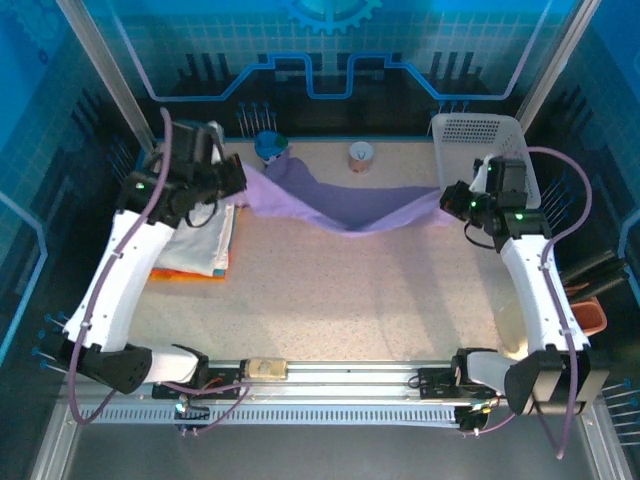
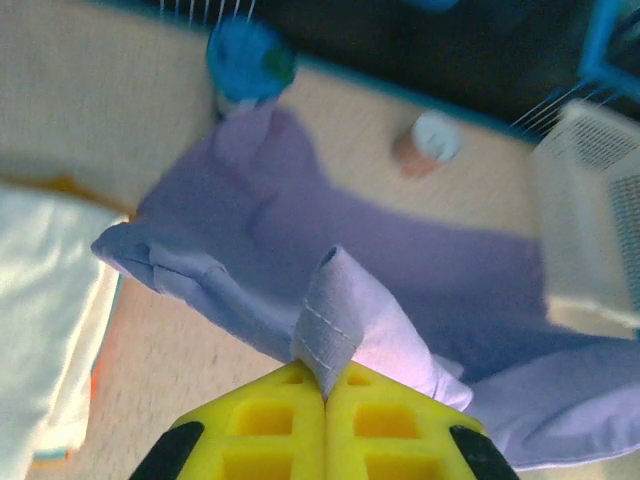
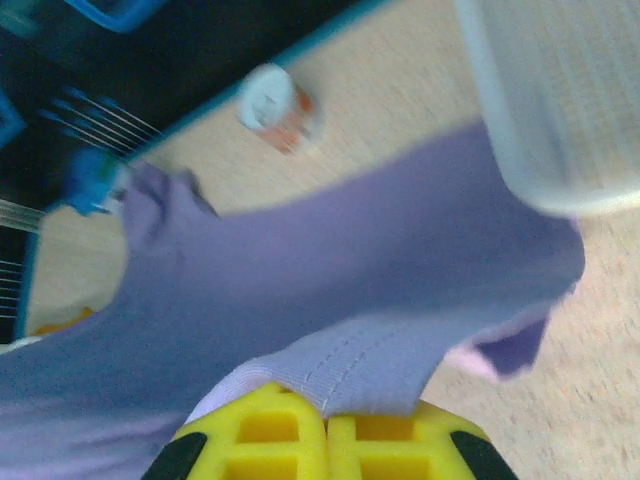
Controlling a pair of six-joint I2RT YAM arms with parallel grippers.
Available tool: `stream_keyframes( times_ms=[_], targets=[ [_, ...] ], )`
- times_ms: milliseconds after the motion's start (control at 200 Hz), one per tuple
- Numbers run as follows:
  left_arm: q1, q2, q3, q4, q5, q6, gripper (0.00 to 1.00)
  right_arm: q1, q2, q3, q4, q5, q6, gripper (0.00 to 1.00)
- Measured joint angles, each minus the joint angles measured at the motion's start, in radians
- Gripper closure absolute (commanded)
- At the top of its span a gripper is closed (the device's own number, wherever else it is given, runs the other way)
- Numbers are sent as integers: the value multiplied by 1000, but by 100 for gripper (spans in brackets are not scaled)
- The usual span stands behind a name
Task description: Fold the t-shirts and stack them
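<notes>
Left end effector point(image 2: 325, 385): jaws closed tight on a folded hem of the purple shirt point(image 1: 350, 205); the cloth stands up in a ridge between the yellow fingers.
Right end effector point(image 3: 325, 405): jaws closed on a stitched edge of the same shirt, at its opposite end.
Purple shirt, position: slung between the two end effectors over the far half of the surface point(image 1: 350, 300), sagging in the middle to a low point where it appears to touch or nearly touch the surface.
Purple shirt, long axis: 9 to 3 o'clock in the top view. From the left end effector it runs off toward 3 o'clock; from the right one, toward 9 o'clock.
Loose part: one flap trails toward 12 o'clock near the blue object point(image 1: 270, 145).
Nearer arm: neither; each holds one end, so the shirt's middle lies between them.
White shirt point(image 1: 200, 240): folded, at 9 o'clock on the surface, just at 6 o'clock of the left end effector.
Orange shirt point(image 1: 185, 275): under the white one, seen as a thin edge.
Basket point(image 1: 480, 140): at 1 o'clock, just beyond the right end effector.
Cup point(image 1: 360, 157): at 12 o'clock, beyond the shirt, apart from it.
Step in hand, judged: spreading the shirt flat before folding.
Next move, judged: both ends should come down together toward 6 o'clock, held taut along the 9-to-3 line.
Risk, judged: the trailing flap may drag the blue object.
</notes>
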Motion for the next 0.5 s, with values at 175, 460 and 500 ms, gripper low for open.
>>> stream_keyframes(
  times_ms=[175, 460, 500],
  targets=[
    [0, -56, 164, -13, 17, 81, 100, 21, -130, 103, 18, -24, -47, 100],
    [-7, -297, 157, 55, 156, 182, 100, 39, -381, 121, 73, -56, -76, 100],
    [-7, -320, 173, 62, 169, 187, 100, 39, -408, 121, 84, -62, -76, 100]
  ],
)
